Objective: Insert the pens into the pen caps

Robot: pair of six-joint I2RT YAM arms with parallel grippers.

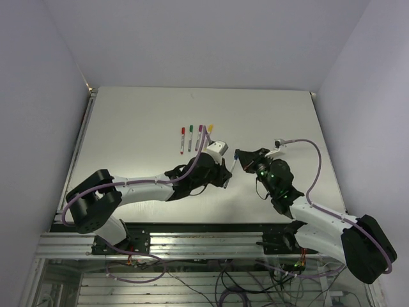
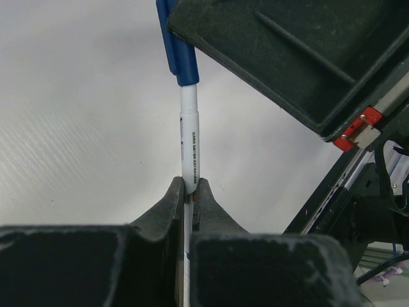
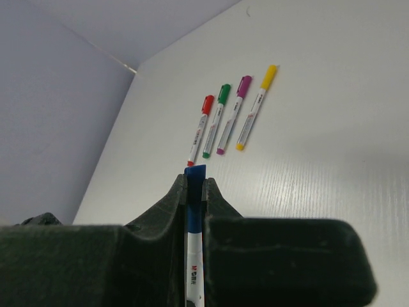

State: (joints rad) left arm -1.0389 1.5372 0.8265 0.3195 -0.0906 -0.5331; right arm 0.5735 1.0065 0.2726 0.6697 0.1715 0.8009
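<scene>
Left wrist: blue-capped pen (image 2: 190,137) bears black print too small to read.

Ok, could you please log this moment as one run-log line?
left gripper jaws: shut on pen barrel | right gripper jaws: shut on blue cap | four capped pens: in row on table

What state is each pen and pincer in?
Red pen: capped, lying flat.
Green pen: capped, lying flat.
Magenta pen: capped, lying flat.
Yellow pen: capped, lying flat.
Blue pen: blue cap on, held aloft.
Left pincer: shut on its barrel.
Right pincer: shut on blue cap.
</scene>
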